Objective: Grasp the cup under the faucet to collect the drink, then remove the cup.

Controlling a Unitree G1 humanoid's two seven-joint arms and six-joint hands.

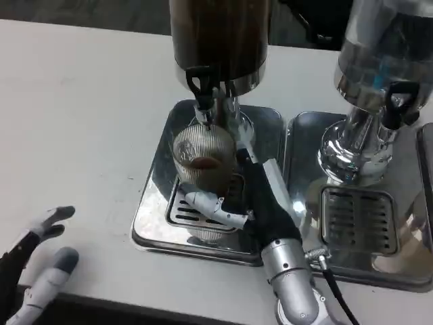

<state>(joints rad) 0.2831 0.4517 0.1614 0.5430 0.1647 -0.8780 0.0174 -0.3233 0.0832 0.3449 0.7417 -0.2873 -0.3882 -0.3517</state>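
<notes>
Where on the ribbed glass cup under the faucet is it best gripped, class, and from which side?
Grip the ribbed cup around its lower wall, coming from the front right, as the right hand does. The faucet hangs over the open rim, ruling out a top grasp, and the dispenser column stands behind. Its upright, round shape probably suits a side wrap.

The cup (204,162) is clear ribbed glass with brown drink inside. The faucet (200,82) handle is black. Beneath the black-and-white right robot hand (260,203), the tray (155,203) is shiny silver on a white surface (81,122).
</notes>
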